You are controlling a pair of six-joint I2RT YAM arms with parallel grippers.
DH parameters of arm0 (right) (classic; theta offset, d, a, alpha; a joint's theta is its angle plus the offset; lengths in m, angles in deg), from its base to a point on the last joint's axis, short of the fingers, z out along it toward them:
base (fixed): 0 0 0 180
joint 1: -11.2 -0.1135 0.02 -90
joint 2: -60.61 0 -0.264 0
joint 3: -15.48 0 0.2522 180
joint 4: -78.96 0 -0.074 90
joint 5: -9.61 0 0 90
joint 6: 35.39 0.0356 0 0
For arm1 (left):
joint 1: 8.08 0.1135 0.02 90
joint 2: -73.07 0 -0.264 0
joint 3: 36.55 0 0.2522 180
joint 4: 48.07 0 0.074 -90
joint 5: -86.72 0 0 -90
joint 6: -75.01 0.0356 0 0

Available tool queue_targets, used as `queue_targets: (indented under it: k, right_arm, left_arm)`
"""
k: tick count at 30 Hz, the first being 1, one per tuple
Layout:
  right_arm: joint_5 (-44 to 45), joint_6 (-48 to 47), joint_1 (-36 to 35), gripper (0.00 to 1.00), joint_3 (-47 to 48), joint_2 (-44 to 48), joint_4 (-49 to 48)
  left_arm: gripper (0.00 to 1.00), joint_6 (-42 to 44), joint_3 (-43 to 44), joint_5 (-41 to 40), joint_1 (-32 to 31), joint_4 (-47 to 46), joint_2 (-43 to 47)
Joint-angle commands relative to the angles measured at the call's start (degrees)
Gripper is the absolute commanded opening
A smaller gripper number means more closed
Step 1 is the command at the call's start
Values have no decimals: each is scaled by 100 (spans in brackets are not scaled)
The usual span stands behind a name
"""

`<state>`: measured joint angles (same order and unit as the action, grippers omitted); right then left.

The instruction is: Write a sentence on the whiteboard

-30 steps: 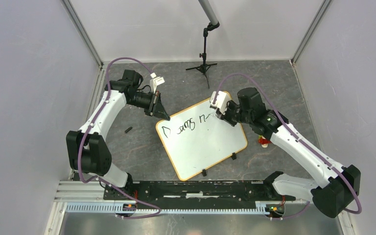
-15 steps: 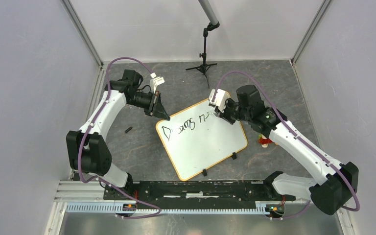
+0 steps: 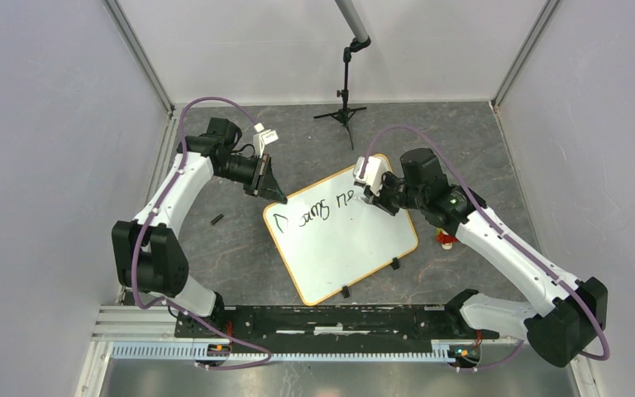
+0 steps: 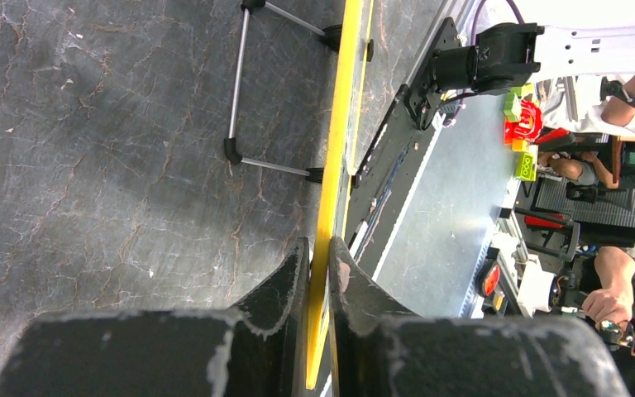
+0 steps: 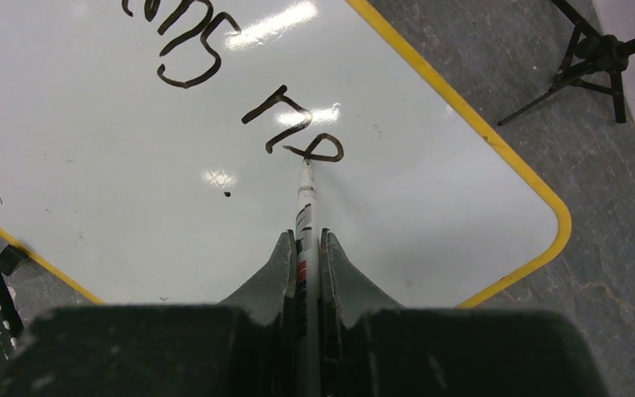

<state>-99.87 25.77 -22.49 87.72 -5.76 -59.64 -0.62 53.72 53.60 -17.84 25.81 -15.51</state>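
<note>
Two jaws are at work on the board point(image 3: 343, 248), which lies near the middle of the counter point(image 3: 479, 141), turned so that one corner points at the far edge and another at the near edge. Its two black clips point(image 3: 395, 265) sit on the rim that faces the near right.

The left jaws are pressed together on the board's yellow rim point(image 4: 331, 149), close to its left corner. The left wrist view shows one finger on each side of the rim, with the board seen edge-on.

The right jaws pinch a marker point(image 5: 305, 211), and its shaft runs out between the fingers. Its tip touches the board by the far corner, at the loop of the last letter. The sentence point(image 3: 314, 210) is in black, along the far-left side of the board. It reads roughly "Dreams ne", and the rest of the board is bare white.

Just off the board's right corner, a small red toy point(image 3: 445, 241) sits on the counter, partly hidden by the right arm. A small dark object point(image 3: 217, 219), perhaps a marker cap, lies left of the board. A black tripod point(image 3: 345, 112) stands by the counter's far edge.
</note>
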Motion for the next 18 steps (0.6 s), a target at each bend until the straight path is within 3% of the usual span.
queue_targets:
  k: [1, 18]
  right_arm:
    - [67, -90, 11, 0, -187, 193, 79]
    - [618, -138, 38, 0, 68, 105, 76]
  left_arm:
    - [2, 200, 80, -222, -97, -123, -64]
    - [2, 215, 75, -230, -96, -130, -74]
